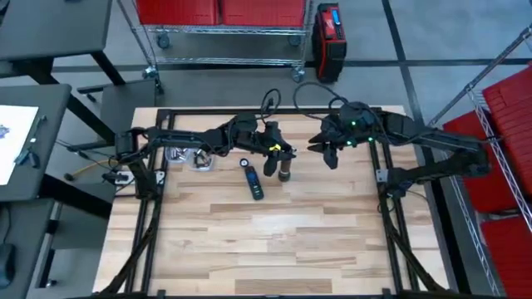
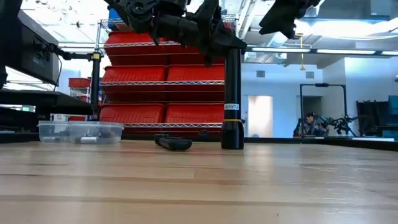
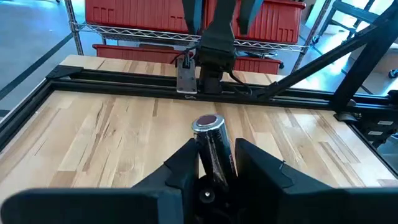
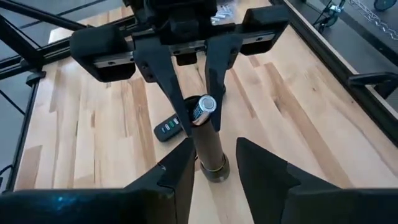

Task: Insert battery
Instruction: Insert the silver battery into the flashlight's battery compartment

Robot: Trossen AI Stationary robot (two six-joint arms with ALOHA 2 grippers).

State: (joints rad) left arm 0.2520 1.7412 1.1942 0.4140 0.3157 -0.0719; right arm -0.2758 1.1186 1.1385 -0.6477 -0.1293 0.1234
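Standing upright near the table's centre, a black flashlight [image 2: 232, 99] is being gripped by the left gripper [image 1: 281, 152], whose jaws are closing on its upper body; a battery [image 4: 202, 109] is poking from its open top. A white label with a yellow band on the body is too small to read. At 3 o'clock, the right gripper [image 1: 327, 149] is hanging raised, jaws parted and empty. At 9 o'clock, a remote [image 1: 252, 181] is lying flat, a clear tray [image 2: 81, 131] beyond.
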